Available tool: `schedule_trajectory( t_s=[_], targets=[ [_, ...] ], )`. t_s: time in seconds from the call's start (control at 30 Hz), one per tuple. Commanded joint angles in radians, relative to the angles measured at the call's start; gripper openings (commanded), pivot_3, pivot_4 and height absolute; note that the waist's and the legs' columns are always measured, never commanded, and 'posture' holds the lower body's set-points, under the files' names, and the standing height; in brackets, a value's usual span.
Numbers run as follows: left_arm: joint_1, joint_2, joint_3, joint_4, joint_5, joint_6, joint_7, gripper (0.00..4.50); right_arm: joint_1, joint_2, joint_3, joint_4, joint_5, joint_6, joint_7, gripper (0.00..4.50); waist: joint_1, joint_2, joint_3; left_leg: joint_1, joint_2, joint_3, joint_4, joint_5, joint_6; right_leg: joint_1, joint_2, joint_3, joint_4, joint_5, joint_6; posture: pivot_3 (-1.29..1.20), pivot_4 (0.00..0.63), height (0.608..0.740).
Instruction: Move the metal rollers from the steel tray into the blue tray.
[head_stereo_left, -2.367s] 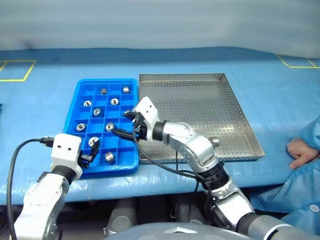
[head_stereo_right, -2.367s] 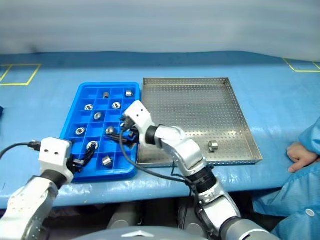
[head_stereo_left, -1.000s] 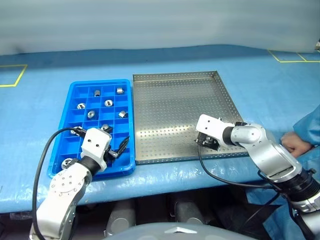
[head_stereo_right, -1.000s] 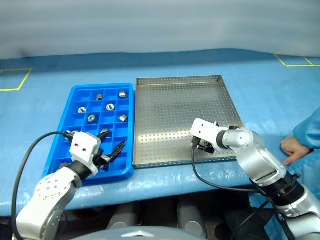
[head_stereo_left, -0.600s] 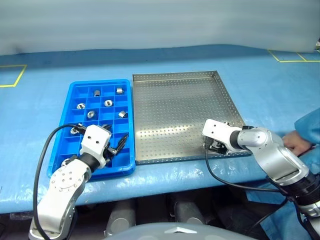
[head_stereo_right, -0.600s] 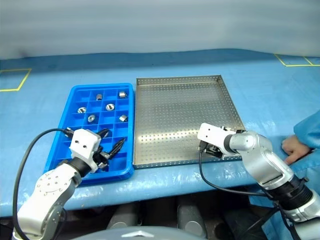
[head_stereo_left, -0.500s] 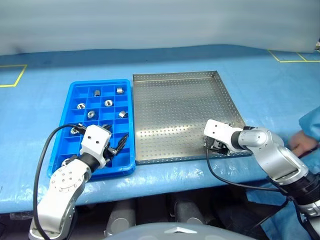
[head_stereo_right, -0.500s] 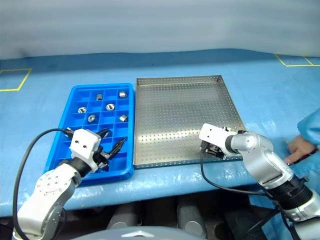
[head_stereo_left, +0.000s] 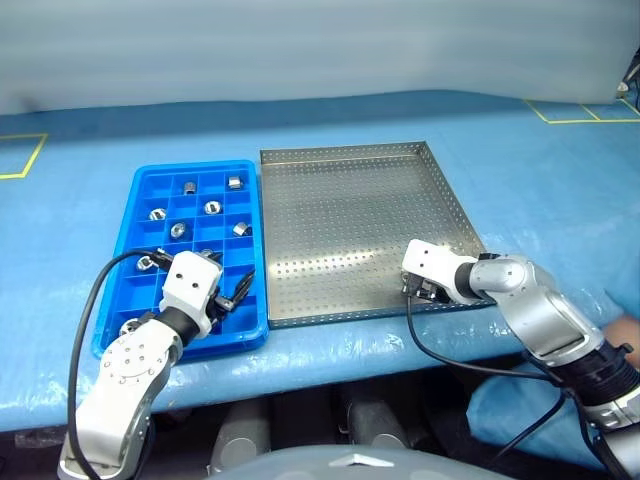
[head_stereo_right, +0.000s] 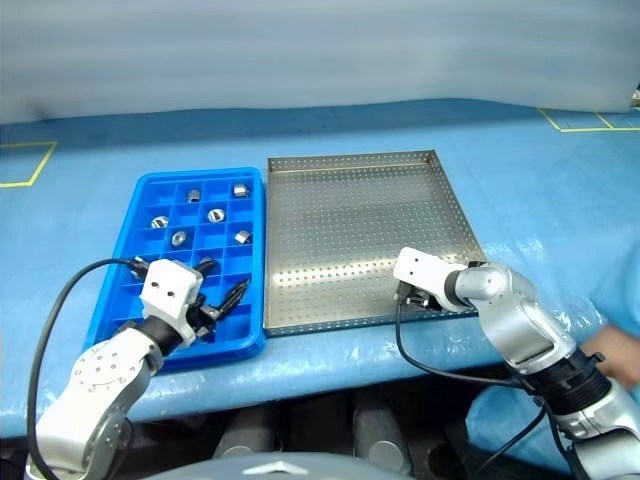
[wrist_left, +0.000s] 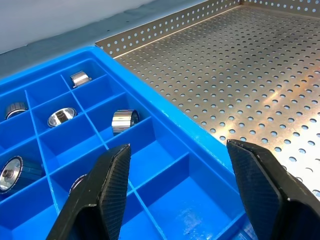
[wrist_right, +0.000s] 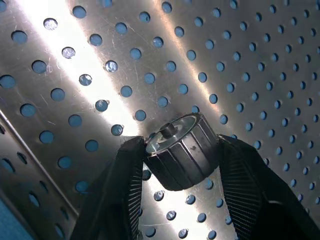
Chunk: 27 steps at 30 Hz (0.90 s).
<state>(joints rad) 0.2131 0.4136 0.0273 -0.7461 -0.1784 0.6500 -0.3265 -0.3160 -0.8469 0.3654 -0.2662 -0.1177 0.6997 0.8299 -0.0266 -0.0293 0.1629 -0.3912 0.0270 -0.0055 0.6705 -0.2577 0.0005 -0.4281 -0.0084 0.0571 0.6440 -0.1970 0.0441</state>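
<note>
The steel tray (head_stereo_left: 350, 220) lies in the middle of the table, the blue tray (head_stereo_left: 195, 164) against its left side. Several metal rollers (head_stereo_left: 189, 187) sit in the blue tray's compartments (wrist_left: 124, 120). One metal roller (wrist_right: 182, 151) rests on the perforated floor near the steel tray's front right corner. My right gripper (head_stereo_left: 422, 291) is down on it, and both fingers (wrist_right: 132, 170) press its ribbed sides. My left gripper (head_stereo_left: 235, 291) hovers open over the blue tray's near right corner (wrist_left: 178, 147), holding nothing.
A person's hand (head_stereo_right: 612, 358) and blue sleeve are at the table's near right edge, just beyond my right arm. Yellow tape marks (head_stereo_left: 20, 155) lie on the blue table cover at far left and far right. A black cable (head_stereo_left: 85, 320) loops from my left wrist.
My right gripper has closed onto the roller in the steel tray's front right corner. The person's hand has drawn back toward the table's near edge. The left arm moved to the right.
</note>
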Motion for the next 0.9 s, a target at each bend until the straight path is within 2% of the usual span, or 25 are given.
schedule_trajectory(
  t_s=[0.03,0.23,0.37,0.5,0.67,0.9],
  targets=[
    [0.0,-0.002,0.014,-0.028,-0.008,-0.003,0.003,3.33,-0.014,0.045,-0.021,-0.045,0.013,-0.011,-0.011,1.87,0.001,0.0,0.0,0.0,0.0,0.0,0.0,0.0,0.0,0.0,0.0,0.0,0.0,0.0,0.0,0.03,0.15,0.74],
    [0.01,0.011,0.023,-0.035,0.008,0.012,0.012,3.33,-0.08,0.267,-0.116,-0.099,0.114,0.062,-0.092,1.87,0.003,0.001,0.001,-0.001,0.0,0.0,-0.003,0.0,0.0,-0.002,0.001,0.002,0.0,0.0,0.0,0.03,0.15,0.74],
    [0.026,0.013,0.059,-0.055,-0.001,0.017,0.012,3.33,-0.13,0.452,-0.141,-0.1,0.191,0.043,-0.162,1.87,0.008,0.001,0.001,-0.002,0.0,-0.001,-0.003,0.0,0.0,-0.002,0.001,0.001,-0.001,0.0,0.0,0.05,0.15,0.74],
    [0.045,0.027,0.135,-0.066,0.014,0.057,0.038,3.33,-0.181,0.614,-0.071,-0.057,0.239,0.044,-0.18,1.87,0.006,0.001,0.001,-0.002,0.0,-0.001,-0.004,0.0,0.0,-0.003,0.001,0.001,-0.001,0.0,0.0,0.07,0.15,0.74],
    [0.072,0.05,0.228,-0.092,0.018,0.09,0.045,3.33,-0.226,0.761,0.073,0.034,0.221,0.012,-0.211,1.87,0.01,0.001,0.001,-0.002,0.001,-0.002,-0.004,0.0,0.0,-0.003,0.001,0.0,0.0,0.0,-0.001,0.11,0.15,0.74],
    [0.096,0.044,0.242,-0.115,0.023,0.11,0.051,3.33,-0.241,0.824,0.149,0.138,0.21,-0.027,-0.214,1.87,0.031,0.001,0.0,-0.002,0.0,-0.002,-0.004,0.0,0.0,-0.002,-0.002,-0.001,-0.001,0.0,-0.001,0.15,0.15,0.74]
  ],
)
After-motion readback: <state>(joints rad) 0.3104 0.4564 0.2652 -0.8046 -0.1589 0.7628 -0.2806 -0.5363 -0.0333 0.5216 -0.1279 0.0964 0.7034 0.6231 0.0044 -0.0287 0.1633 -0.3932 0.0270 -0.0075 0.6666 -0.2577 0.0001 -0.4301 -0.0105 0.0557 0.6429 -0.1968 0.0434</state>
